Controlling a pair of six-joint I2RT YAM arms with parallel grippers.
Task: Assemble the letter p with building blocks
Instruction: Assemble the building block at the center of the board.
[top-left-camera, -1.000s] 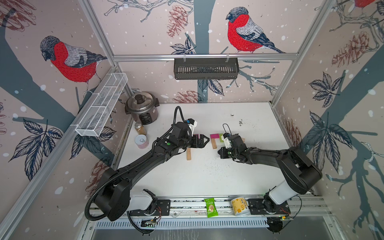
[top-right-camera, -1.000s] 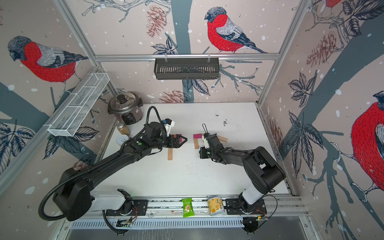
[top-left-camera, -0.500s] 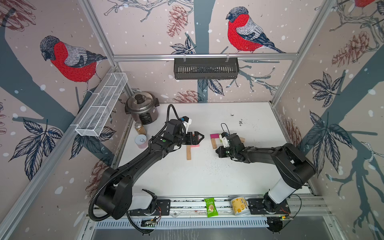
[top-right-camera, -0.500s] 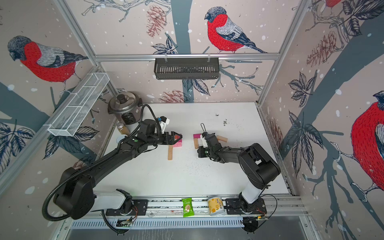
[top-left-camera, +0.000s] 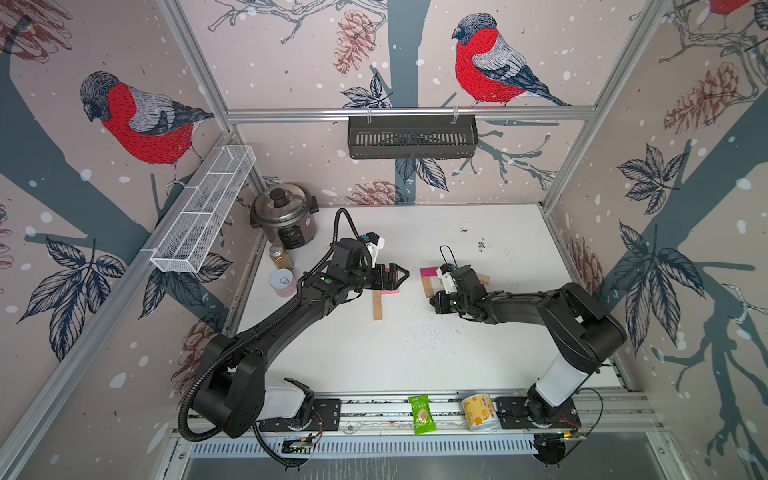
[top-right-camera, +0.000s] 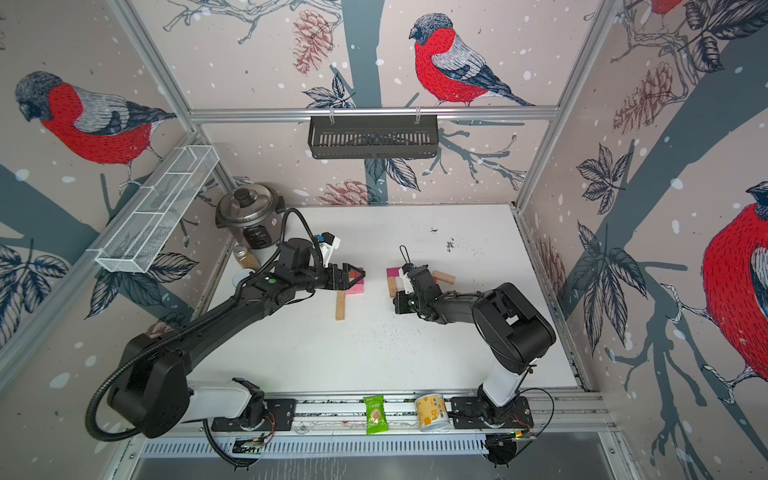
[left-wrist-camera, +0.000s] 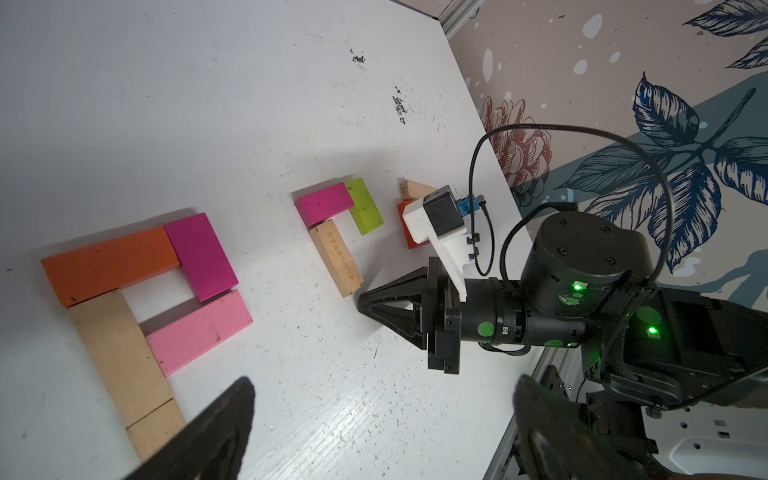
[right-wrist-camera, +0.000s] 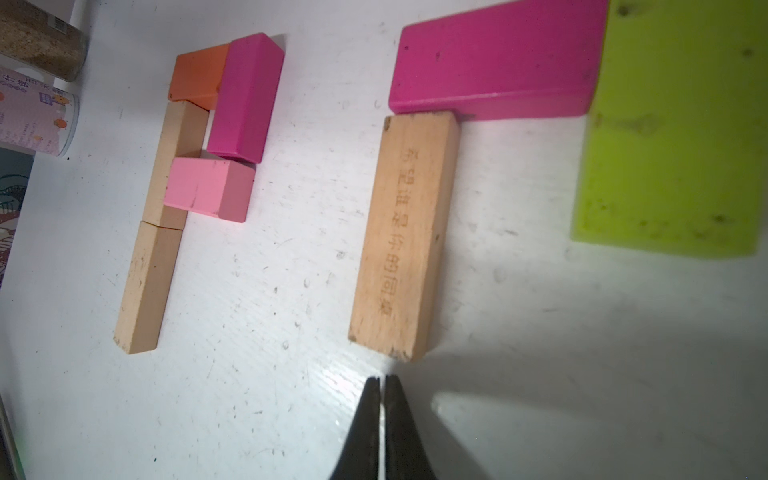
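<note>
Right gripper (right-wrist-camera: 383, 384), shut and empty, points at the end of the wood bar (right-wrist-camera: 403, 237) touching the magenta block (right-wrist-camera: 494, 62). Left gripper (top-left-camera: 400, 275) hangs wide open, empty, above the assembled letter (left-wrist-camera: 199, 253). Any nudge should run squarely along the bar; contact appears absent.

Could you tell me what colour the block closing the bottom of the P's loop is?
The block is light pink, clearest in the left wrist view.
</note>
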